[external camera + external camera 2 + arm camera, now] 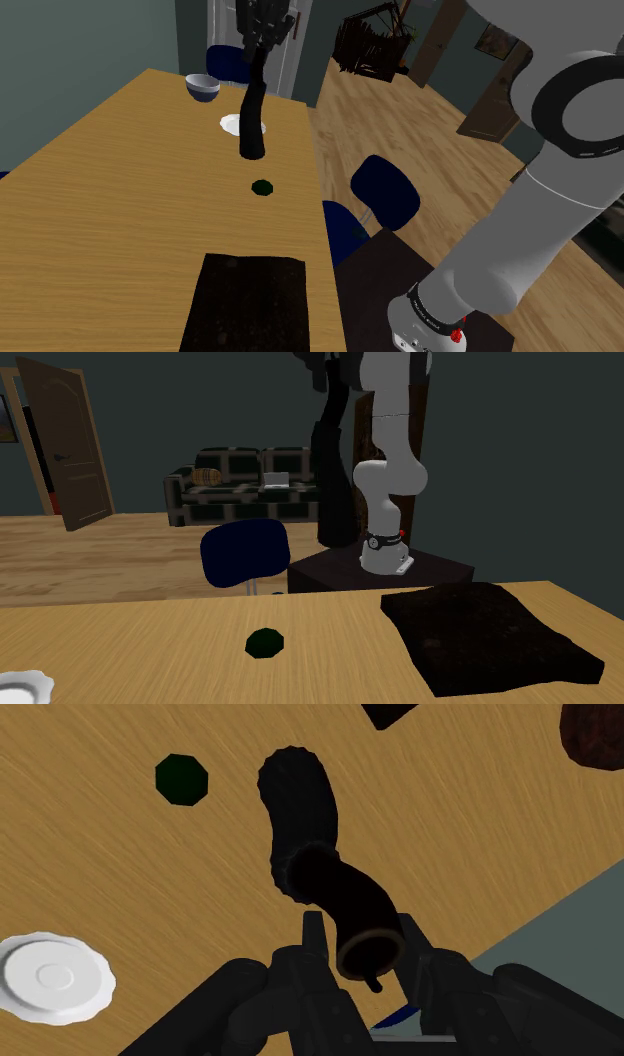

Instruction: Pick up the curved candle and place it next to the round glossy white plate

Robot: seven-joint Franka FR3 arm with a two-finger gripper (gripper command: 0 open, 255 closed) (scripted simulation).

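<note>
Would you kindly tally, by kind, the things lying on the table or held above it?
curved candle: 1
white plate: 1
bowl: 1
dark mat: 1
green disc: 1
reddish-brown round thing: 1
Total: 6

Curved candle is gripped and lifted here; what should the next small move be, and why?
Probably shift the curved candle sideways toward the white plate before lowering. The gripper is shut on its end, it hangs clear of the table, and in the wrist view the plate lies off to one side, so the candle likely isn't above a spot beside it.
</note>
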